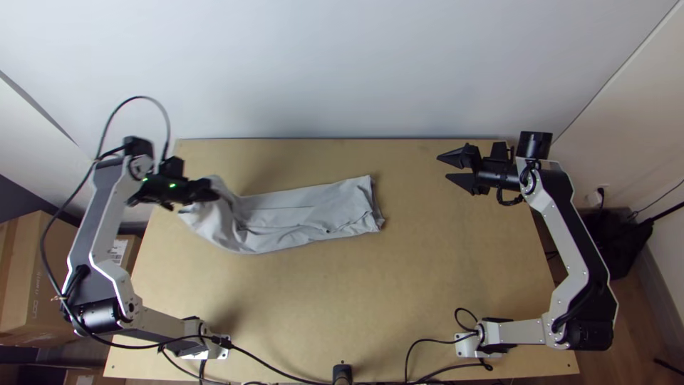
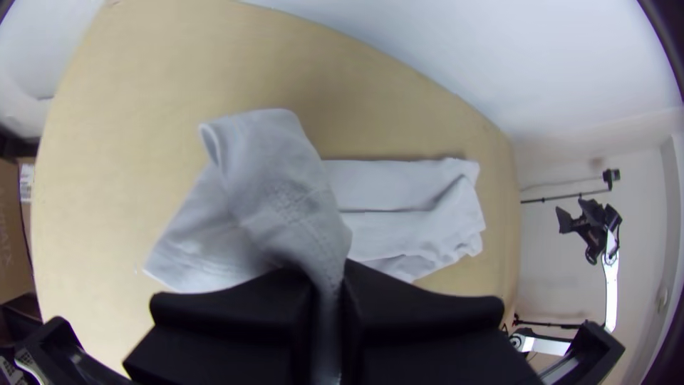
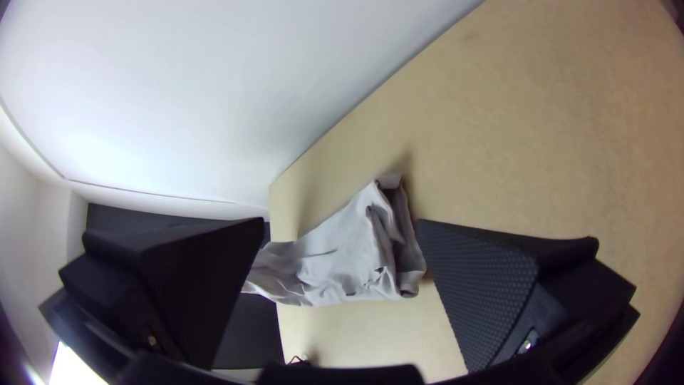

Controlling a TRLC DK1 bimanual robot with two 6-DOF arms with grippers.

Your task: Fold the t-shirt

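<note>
The light grey t-shirt (image 1: 306,214) lies as a long narrow folded strip across the table's left and middle, its left end lifted. Over that end is my left gripper (image 1: 206,191), shut on the cloth. From the left wrist view, the raised part of the t-shirt (image 2: 285,185) runs down between the fingers of my left gripper (image 2: 329,306), with the strip flat behind it. My right gripper (image 1: 443,165) stands open off the strip's right end, holding nothing. In the right wrist view, the t-shirt (image 3: 342,257) appears beyond my open right gripper (image 3: 340,228).
The light wooden table (image 1: 427,285) has bare surface below the t-shirt and at the right. A white wall (image 1: 342,71) rises behind its far edge. Cables (image 1: 271,367) run along the near edge. Cardboard boxes (image 1: 43,278) stand beyond the left side.
</note>
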